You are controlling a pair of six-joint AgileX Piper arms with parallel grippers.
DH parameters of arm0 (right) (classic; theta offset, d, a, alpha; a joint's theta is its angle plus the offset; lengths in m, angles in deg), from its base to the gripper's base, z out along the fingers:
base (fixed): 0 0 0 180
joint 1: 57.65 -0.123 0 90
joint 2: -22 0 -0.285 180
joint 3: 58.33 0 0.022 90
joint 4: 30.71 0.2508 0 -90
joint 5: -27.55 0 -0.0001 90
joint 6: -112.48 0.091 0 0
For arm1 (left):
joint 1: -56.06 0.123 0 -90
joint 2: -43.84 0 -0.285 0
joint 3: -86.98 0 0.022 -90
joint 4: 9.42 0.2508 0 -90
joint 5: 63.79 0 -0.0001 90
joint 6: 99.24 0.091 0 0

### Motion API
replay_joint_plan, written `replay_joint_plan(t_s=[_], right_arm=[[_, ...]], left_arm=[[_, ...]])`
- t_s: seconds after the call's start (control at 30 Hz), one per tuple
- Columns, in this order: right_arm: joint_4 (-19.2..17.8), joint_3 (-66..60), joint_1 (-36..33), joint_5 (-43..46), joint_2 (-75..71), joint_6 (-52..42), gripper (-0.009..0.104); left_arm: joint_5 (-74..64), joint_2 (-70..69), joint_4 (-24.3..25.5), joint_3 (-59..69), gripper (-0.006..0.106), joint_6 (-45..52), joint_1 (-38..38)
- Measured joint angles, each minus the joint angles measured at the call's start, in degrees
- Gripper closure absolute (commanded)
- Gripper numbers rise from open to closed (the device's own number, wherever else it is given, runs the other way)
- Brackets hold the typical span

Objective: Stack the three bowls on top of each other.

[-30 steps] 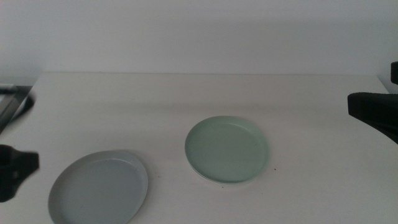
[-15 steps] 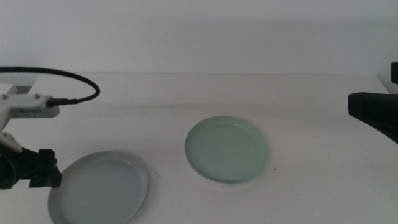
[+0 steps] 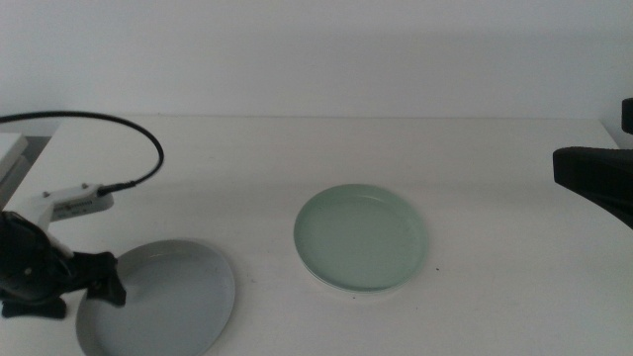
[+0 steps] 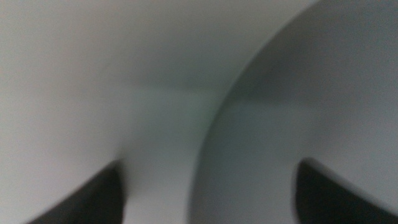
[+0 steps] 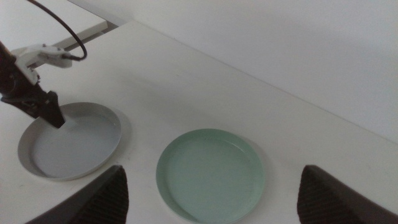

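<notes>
Nearest, we see the left gripper (image 3: pixel 99 287) with its jaws apart over the left rim of the grey bowl (image 3: pixel 163 302). The green bowl (image 3: pixel 361 237) lies further back at mid-table, well apart. At the far right, the right gripper (image 5: pixel 211 186) waits, jaws apart.

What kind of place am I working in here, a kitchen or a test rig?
Probably a test bench, not a kitchen: a bare white table against a plain white wall, holding only the grey bowl and the mint bowl, with the left gripper trailing an exposed black cable.
</notes>
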Motion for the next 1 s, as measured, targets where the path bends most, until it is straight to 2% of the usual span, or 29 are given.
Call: replay_joint_plan(t_s=[0.1, 0.2, 0.3, 0.5, 0.63, 0.8, 1.0], right_arm=[[0.0, 0.0, 0.0, 0.0, 0.0, 0.0, 0.003], [0.0, 0.0, 0.0, 0.0, 0.0, 0.0, 0.003], [0.0, 0.0, 0.0, 0.0, 0.0, 0.0, 0.003], [0.0, 0.0, 0.0, 0.0, 0.0, 0.0, 0.003], [0.0, 0.0, 0.0, 0.0, 0.0, 0.0, 0.003], [0.0, 0.0, 0.0, 0.0, 0.0, 0.0, 0.003], [0.0, 0.0, 0.0, 0.0, 0.0, 0.0, 0.003]], left_arm=[[0.2, 1.5, -0.8, -0.7, 0.013, 0.7, 0.0], [-0.2, 2.3, -0.8, -1.2, 0.025, 0.9, 0.2], [-0.3, 2.7, -0.8, -1.3, 0.046, 1.0, 0.4], [0.0, 3.0, -0.7, -1.3, 0.101, -0.8, 0.4], [-0.9, 2.3, -0.3, -1.2, 0.102, -3.6, 0.4], [-5.0, -2.2, 2.7, -1.3, 0.102, -7.6, 0.4], [-17.1, -8.1, 3.6, -10.6, 0.102, -10.2, -0.3]])
